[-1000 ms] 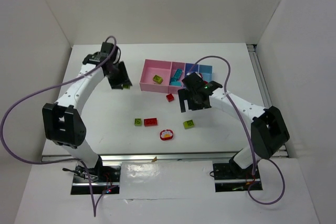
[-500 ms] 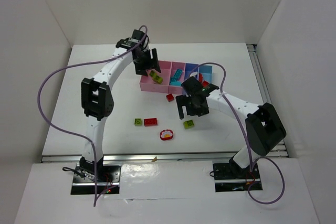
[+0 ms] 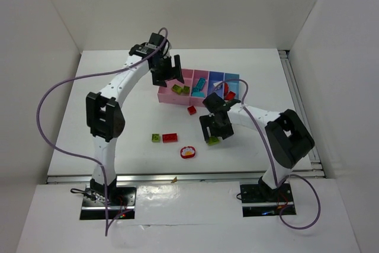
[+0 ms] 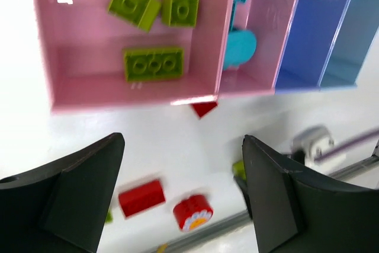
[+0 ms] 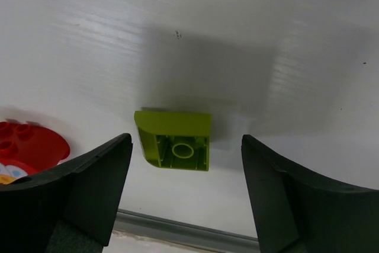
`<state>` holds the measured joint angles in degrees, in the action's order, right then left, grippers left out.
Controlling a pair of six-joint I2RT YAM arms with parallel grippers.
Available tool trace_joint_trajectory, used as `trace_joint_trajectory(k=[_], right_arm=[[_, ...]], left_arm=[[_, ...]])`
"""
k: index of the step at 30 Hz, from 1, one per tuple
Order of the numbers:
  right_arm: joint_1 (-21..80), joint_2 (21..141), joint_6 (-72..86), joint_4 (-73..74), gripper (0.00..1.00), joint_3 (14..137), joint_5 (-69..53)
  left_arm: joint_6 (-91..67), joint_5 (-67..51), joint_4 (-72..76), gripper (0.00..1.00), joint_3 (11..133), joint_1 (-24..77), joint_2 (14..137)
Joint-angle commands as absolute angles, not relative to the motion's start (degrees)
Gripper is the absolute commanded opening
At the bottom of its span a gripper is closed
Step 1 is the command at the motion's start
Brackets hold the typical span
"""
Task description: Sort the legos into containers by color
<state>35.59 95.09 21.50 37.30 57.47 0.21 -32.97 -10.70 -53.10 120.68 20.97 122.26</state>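
Sorting is well along but not done. The wide pink bin [image 4: 83, 34] just ahead of the left pincer [image 4: 182, 146] already holds three lime green bricks [image 4: 153, 63]. The narrow pink bin [image 4: 275, 22], off to that pincer's right, has cyan pieces [image 4: 240, 48] in it (the blue bins [image 4: 314, 45] beyond it hold something, though I can't make out what). Five pieces are left on the table [image 3: 118, 128]. A small red brick [image 4: 204, 109] sits right against the bin's outer wall, in front of the bins. A long red brick [image 4: 141, 197] and the round red piece [image 4: 192, 211] lie back under it. A loose lime brick [image 3: 156, 138] is beside the long red one. Last is the target lime brick [image 5: 173, 140], between the jaws of the right pincer [image 5: 186, 146]. The left arm reaches far forward, wrist tipped down, hovering over the bin's near edge with jaws spread wide and nothing in them; that looks like a drop just made. The right arm is folded inward and low, pointing straight down, jaws apart with a clear gap only to the right of the target lime brick, not yet pinching it. The round red piece peeks in at its left.
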Motion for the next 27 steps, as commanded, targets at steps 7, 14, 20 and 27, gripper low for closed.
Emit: trace_joint_trajectory(k=[7,14,20,27], right_arm=[[35.9,96.8,20.1,35.0,0.5,57.7,1.1],[36.4,96.7,19.3,41.4,0.45,73.5,6.6],[36.4,104.7,15.3,41.7,0.45,93.2,8.4],[35.9,120.6,12.0,38.4,0.46,115.9,9.0]], left_arm=[[-31.4,-5.1,-55.7,0.9,100.1,20.7,102.2],[-31.4,-5.2,-55.7,0.89,81.8,20.1,93.4],[-32.4,-5.1,-52.7,0.9,71.6,20.1,89.9],[-35.5,-8.9,-48.2,0.92,64.1,19.6,89.4]])
